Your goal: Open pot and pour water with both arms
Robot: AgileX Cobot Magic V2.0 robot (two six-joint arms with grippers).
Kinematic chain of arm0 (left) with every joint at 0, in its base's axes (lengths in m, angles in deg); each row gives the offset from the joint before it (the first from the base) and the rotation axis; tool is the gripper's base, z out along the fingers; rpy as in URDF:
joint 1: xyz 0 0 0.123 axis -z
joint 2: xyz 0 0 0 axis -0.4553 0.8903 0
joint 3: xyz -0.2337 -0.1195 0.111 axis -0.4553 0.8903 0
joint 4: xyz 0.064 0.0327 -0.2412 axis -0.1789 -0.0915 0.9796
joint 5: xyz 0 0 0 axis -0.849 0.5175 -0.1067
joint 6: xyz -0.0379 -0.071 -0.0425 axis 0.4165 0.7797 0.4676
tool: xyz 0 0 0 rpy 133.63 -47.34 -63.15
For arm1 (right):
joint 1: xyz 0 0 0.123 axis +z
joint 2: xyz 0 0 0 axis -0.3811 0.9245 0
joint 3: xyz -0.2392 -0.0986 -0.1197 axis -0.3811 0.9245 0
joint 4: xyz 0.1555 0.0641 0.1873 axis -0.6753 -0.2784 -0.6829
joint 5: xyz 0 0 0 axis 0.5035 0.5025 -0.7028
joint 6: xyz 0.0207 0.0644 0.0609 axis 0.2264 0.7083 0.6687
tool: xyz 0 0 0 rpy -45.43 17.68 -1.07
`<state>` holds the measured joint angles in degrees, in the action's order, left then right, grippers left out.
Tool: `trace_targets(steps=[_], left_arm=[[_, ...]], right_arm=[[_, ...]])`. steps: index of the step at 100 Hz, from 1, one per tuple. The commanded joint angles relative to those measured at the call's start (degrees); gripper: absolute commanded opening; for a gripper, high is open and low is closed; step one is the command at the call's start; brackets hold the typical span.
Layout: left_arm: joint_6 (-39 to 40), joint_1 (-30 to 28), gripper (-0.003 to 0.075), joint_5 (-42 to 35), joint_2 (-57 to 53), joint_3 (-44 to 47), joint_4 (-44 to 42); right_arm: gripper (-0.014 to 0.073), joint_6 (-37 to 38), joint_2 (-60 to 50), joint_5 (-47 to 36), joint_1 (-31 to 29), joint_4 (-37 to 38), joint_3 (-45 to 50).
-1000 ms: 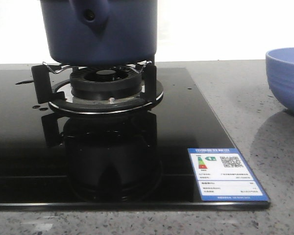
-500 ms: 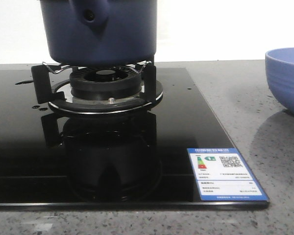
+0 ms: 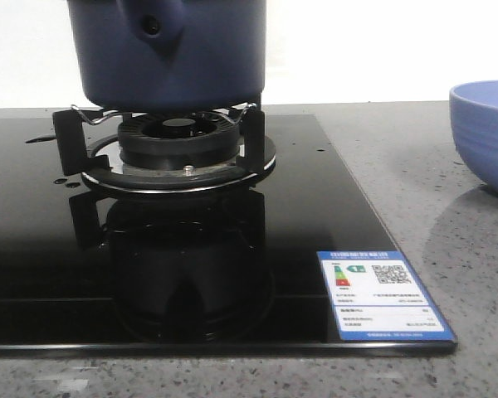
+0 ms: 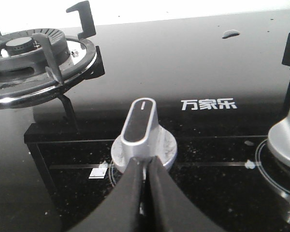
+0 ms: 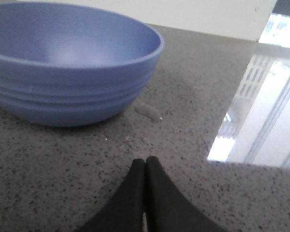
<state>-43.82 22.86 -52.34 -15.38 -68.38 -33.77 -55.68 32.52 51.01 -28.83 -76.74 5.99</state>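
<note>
From the front I see the pot sitting on the burner grate of the black glass cooktop, its side knob facing me. A light-blue bowl stands on the speckled surface well to the right. On my left wrist camera, the left tool has its fingers pressed together just beside a silver control knob. On my right wrist camera, the right tool is likewise closed on nothing, near the bowl.
</note>
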Motion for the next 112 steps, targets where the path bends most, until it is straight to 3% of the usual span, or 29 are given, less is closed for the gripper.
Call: trace_targets(steps=[1,16,112], left_arm=[[0.1,-0.2,-0.002,-2.4,-1.6,1.9,0.3],[0.1,-0.2,-0.002,-2.4,-1.6,1.9,0.3],[0.1,-0.2,-0.002,-2.4,-1.6,1.9,0.3]], right_arm=[[-0.0063,9.1,-1.5,-3.9,-0.5,2.2,1.3],[-0.0063,19.9,-1.5,2.3,-0.6,2.6,1.3],[-0.0063,19.9,-1.5,3.1,-0.6,2.6,1.3]])
